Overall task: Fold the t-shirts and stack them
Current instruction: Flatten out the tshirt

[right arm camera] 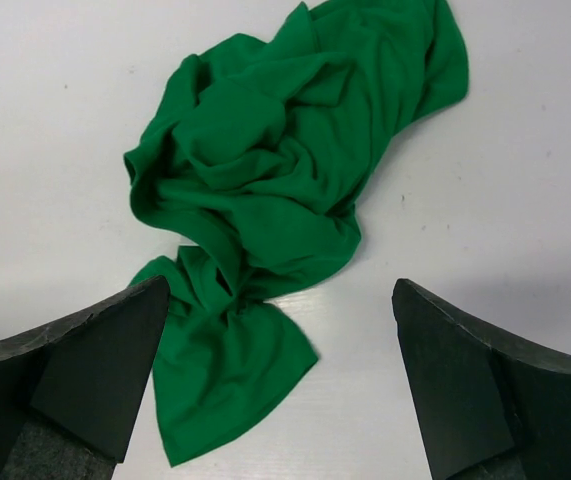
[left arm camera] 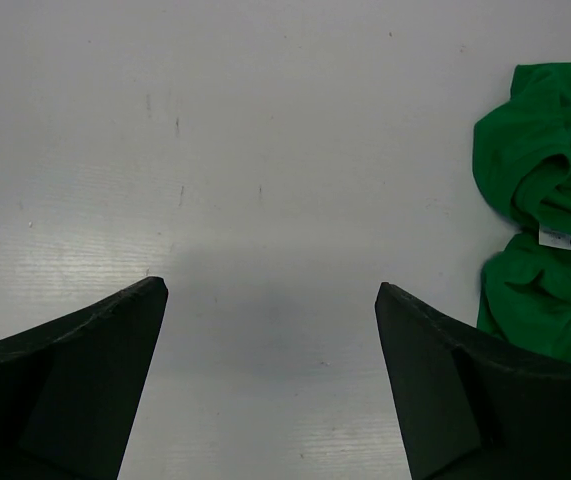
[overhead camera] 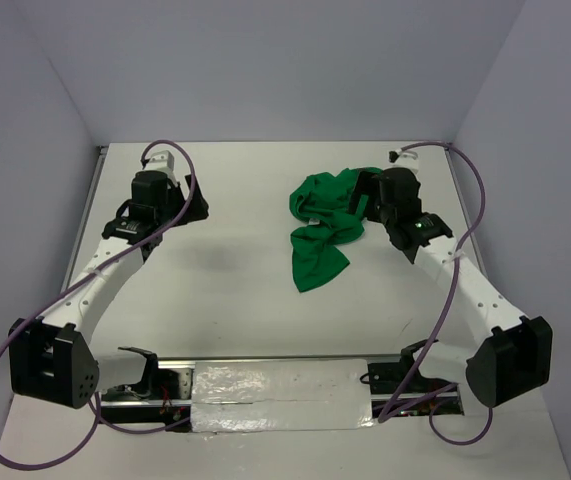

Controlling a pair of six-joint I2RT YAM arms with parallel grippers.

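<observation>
One green t-shirt (overhead camera: 323, 225) lies crumpled in a heap on the white table (overhead camera: 245, 290), with a loose end trailing from the heap toward the arm bases. Right gripper (right arm camera: 280, 288) hangs at the shirt's right edge, jaws spread wide and gripping nothing. Left gripper (left arm camera: 270, 290) sits well to the shirt's left over the table, jaws also apart and holding nothing. A small white label (left arm camera: 555, 238) shows on the shirt's left side.
</observation>
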